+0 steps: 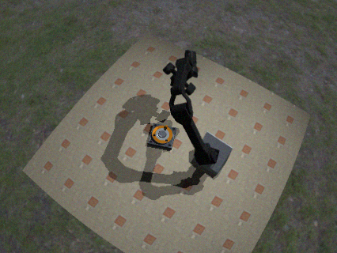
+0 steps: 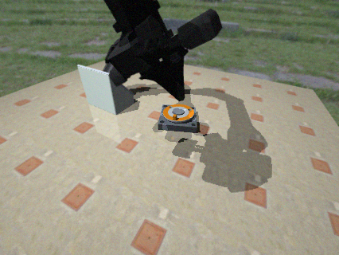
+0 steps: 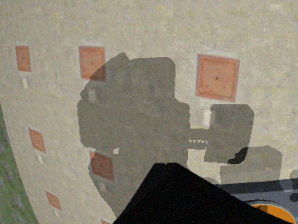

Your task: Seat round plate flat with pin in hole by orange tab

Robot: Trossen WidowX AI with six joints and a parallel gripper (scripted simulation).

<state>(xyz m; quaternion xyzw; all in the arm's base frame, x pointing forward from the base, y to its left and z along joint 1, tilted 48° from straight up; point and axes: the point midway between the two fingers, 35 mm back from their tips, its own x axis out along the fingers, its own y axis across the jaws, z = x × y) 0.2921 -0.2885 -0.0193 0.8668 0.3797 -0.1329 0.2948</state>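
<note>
Plate is the round orange ring with a pale grey centre, sitting on a chunky dark grey square base roughly in the middle of the mat. In the exterior view you can see an orange tab poking in toward the post, a short grey cylinder in the middle of the ring. Can't make out the pin or the hole at this size, or whether the plate is tilted.

Gripper is matte black and blocky, fingers pressed together with nothing between them, tip hanging just above the plate's 12 o'clock edge in the exterior view. Whether it touches the plate, I can't tell. The wrist view is mostly shadowed mat, with black finger at the lower middle, with a sliver of base and orange at 4 o'clock.

Mat is sandy beige and grainy with a grid of terracotta squares, with rough grass all around. The arm stands on a pale grey block at about 4 o'clock from the plate in the top view. Blotchy arm shadows fall across the mat.
</note>
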